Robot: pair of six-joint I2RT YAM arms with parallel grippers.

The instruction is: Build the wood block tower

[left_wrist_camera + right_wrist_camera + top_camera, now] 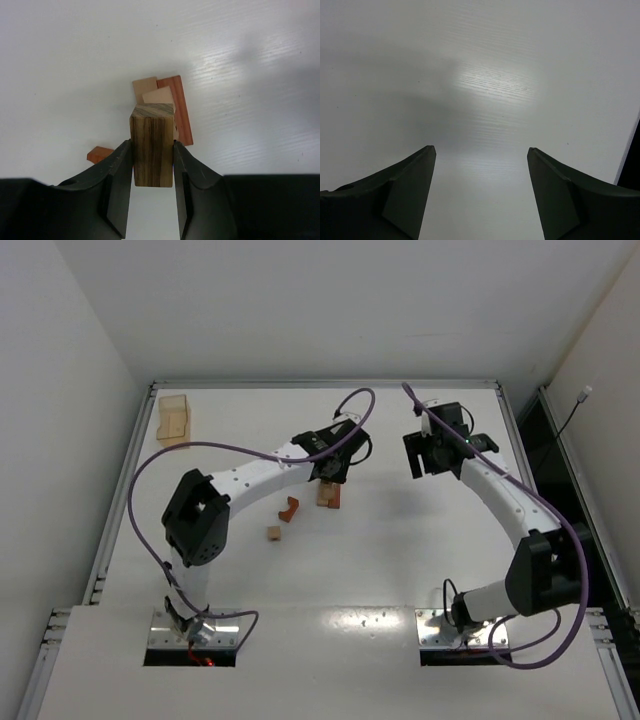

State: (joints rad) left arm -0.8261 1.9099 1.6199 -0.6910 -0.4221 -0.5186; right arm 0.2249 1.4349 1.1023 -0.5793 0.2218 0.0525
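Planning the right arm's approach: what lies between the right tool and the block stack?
Nothing: bare table between right tool and block stack, shown in the top view.

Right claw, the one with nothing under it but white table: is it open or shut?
Open. The right gripper has its jaws wide apart, with only bare table showing between them.
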